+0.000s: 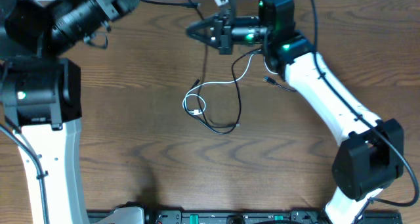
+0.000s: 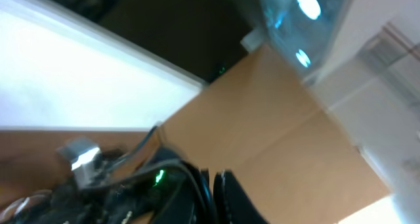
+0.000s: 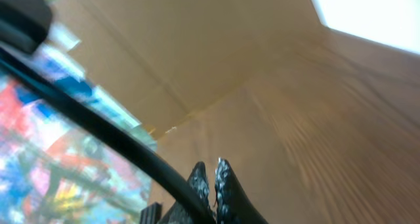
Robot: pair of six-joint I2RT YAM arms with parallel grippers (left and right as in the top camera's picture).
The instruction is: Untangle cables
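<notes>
Blurry — L hand (image 2: 215, 194) fingers pressed together, cardboard (image 2: 275, 119) behind.

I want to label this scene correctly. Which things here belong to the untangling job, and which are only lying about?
Belong to the job:
white cable
black cable
right gripper
left gripper

Only lying about:
cardboard box
black equipment along the table's near edge
</notes>
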